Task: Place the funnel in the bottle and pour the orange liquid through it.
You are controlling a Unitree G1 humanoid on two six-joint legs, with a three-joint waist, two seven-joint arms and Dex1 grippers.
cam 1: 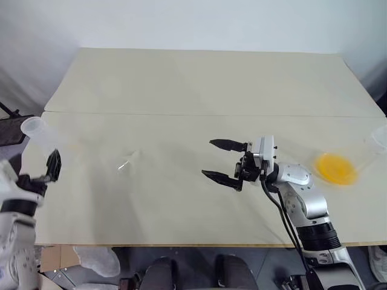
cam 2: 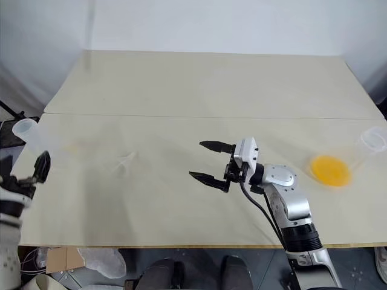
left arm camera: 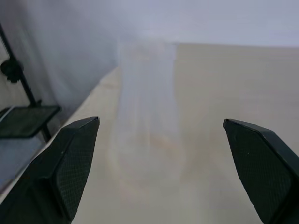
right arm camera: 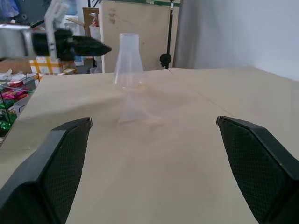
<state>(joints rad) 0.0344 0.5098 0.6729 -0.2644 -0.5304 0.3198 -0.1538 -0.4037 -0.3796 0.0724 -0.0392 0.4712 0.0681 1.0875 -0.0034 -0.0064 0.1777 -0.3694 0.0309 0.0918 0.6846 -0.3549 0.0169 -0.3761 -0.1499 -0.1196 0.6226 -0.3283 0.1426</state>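
Observation:
The clear bottle (cam 1: 37, 136) stands upright near the table's left edge. My left gripper (cam 1: 49, 169) is open just on its near side, and the bottle (left arm camera: 147, 102) rises ahead of the wide-apart fingers without touching them. The small clear funnel (cam 1: 127, 163) lies on the table to the bottle's right; it also shows as a faint cone (right arm camera: 134, 112) in front of the bottle (right arm camera: 128, 60). My right gripper (cam 1: 219, 160) hovers open and empty over the table's middle, pointing left toward the funnel. The orange liquid (cam 1: 335, 168) sits in a clear flask at the far right.
The flask's mouth (cam 1: 380, 138) is close to the table's right edge. A seam crosses the beige table (cam 1: 193, 84) from left to right. A black stand (left arm camera: 18, 79) is off the left edge, and shelves with clutter (right arm camera: 18, 79) lie beyond it.

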